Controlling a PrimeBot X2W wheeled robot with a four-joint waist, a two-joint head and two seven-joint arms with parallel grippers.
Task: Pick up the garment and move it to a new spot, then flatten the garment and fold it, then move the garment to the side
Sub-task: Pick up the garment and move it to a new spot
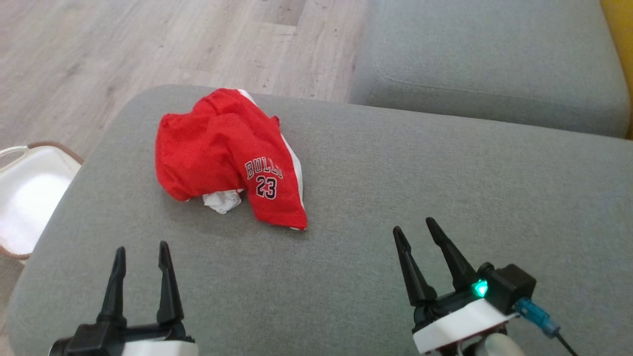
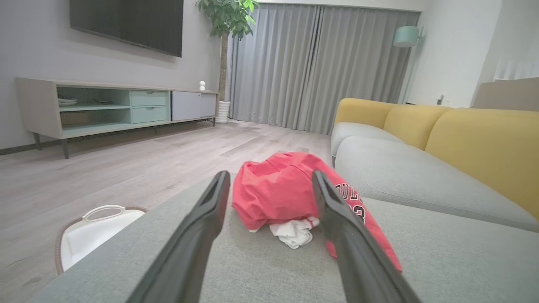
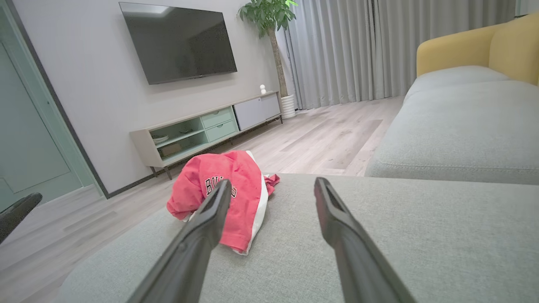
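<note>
Head view: garment (image 1: 225, 148), red, crumpled, far-left on grey sofa cushion (image 1: 420, 168), nr its edge.
Left gripper (image 1: 141, 246) & right gripper (image 1: 413, 223) both released, empty, well short of it. Risk (est.): single-layer pinch lets cloth unroll, or a nudge slides it off twd basket (image 1: 29, 193).

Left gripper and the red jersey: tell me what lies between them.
Just bare grey cushion lies between the left gripper and the red jersey; the head view shows that stretch plainly.
</note>
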